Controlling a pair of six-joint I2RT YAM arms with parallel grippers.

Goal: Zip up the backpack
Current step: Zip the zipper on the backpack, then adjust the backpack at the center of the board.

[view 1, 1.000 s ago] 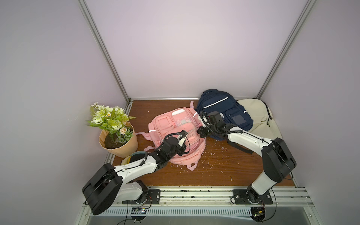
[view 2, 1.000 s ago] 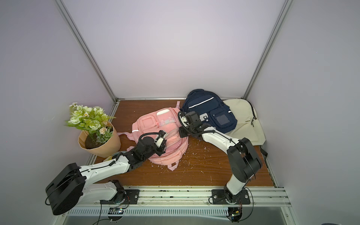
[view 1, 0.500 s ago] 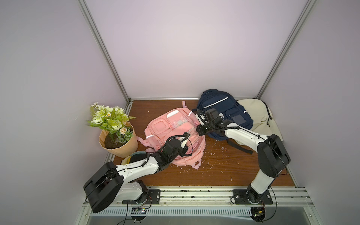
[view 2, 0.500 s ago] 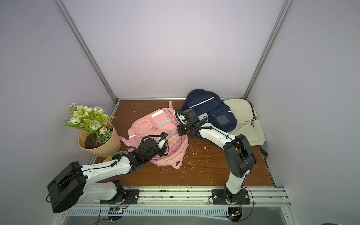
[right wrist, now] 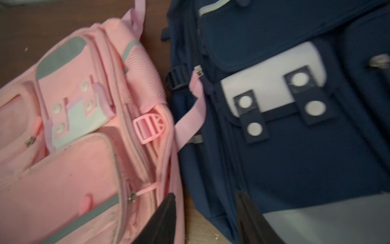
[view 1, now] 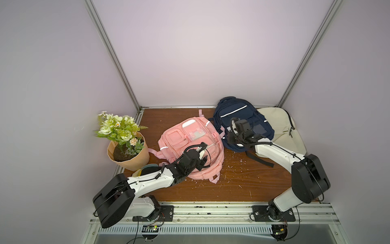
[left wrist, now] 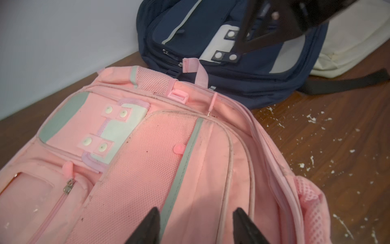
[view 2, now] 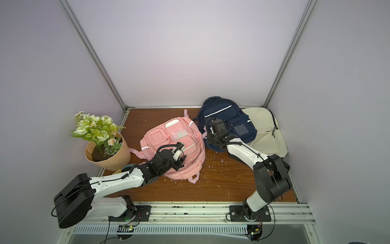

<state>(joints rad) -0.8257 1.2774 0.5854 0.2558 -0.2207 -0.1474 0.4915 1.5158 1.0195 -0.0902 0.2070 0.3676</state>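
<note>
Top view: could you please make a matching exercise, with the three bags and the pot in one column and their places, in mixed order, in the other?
Column 1
1. pink bag
2. navy bag
3. cream bag
4. pot

Column 2
A. far right
B. far left
C. between two bags
D. between the pot and a bag

Pairs: 1-D, 2-C, 3-A, 4-B

left pincer (left wrist: 196, 209) parted, right pincer (right wrist: 206, 193) parted, arms outstretched
</note>
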